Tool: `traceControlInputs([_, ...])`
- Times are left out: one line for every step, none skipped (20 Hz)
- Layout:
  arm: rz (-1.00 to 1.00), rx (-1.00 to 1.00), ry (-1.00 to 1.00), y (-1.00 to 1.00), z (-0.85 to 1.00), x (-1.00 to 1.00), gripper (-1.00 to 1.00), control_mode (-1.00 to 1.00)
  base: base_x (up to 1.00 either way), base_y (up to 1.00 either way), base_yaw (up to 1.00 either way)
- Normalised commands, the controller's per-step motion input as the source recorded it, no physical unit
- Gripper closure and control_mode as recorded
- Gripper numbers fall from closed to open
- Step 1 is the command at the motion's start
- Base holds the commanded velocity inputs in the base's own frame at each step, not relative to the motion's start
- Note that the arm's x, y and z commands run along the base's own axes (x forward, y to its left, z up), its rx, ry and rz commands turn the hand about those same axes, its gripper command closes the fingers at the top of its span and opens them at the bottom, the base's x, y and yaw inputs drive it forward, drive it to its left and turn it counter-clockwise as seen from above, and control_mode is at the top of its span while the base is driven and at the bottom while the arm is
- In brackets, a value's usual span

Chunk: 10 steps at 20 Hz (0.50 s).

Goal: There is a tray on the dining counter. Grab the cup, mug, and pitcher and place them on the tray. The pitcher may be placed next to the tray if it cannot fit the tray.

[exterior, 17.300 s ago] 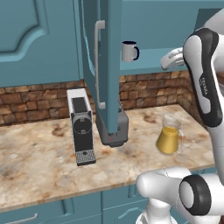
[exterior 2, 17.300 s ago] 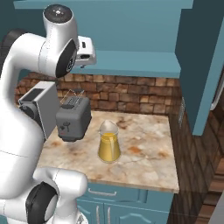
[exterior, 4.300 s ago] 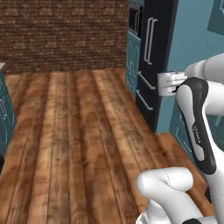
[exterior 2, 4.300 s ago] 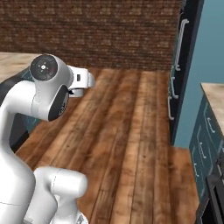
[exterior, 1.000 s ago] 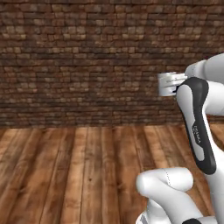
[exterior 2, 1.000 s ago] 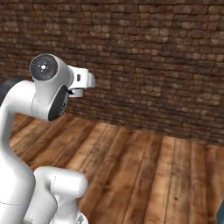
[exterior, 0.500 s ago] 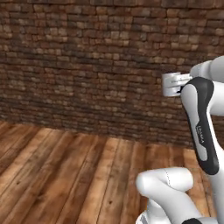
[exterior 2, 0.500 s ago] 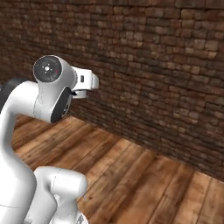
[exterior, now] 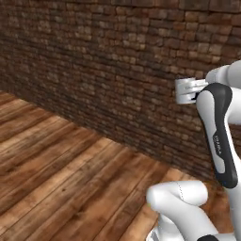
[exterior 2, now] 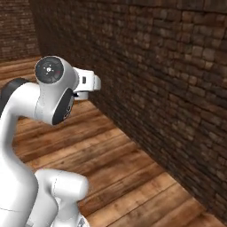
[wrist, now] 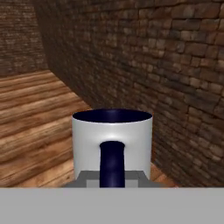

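End effector [wrist: 112, 177] clenched on the white mug [wrist: 112, 142] by its navy handle, lower centre of the hand view, rim up. Brick wall [exterior: 117, 70] fills the upper frame; wooden floor [exterior: 56, 174] lower left.

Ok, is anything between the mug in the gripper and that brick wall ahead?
Nothing. In the hand view the mug sits upright in the gripper, and bare wood floor runs to the brick wall.
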Motion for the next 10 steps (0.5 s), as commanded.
traceControlInputs([0.00,0.00,0.00,0.00,0.00,0.00,1.00,1.00,1.00,0.00,0.64])
traceControlInputs([0.00,0.00,0.00,0.00,0.00,0.00,1.00,1.00,1.00,0.00,0.63])
traceControlInputs([0.00,0.00,0.00,0.00,0.00,0.00,1.00,1.00,1.00,0.00,0.62])
traceControlInputs([0.00,0.00,0.00,0.00,0.00,0.00,1.00,1.00,1.00,0.00,0.60])
traceControlInputs([0.00,0.00,0.00,0.00,0.00,0.00,1.00,1.00,1.00,0.00,0.58])
traceControlInputs([0.00,0.00,0.00,0.00,0.00,0.00,1.00,1.00,1.00,0.00,0.55])
traceControlInputs([0.00,0.00,0.00,0.00,0.00,0.00,1.00,1.00,1.00,0.00,0.55])
traceControlInputs([0.00,0.00,0.00,0.00,0.00,0.00,1.00,1.00,1.00,0.00,0.55])
traceControlInputs([0.00,0.00,0.00,0.00,0.00,0.00,1.00,1.00,1.00,0.00,0.54])
traceControlInputs([0.00,0.00,0.00,0.00,0.00,0.00,1.00,1.00,1.00,0.00,0.54])
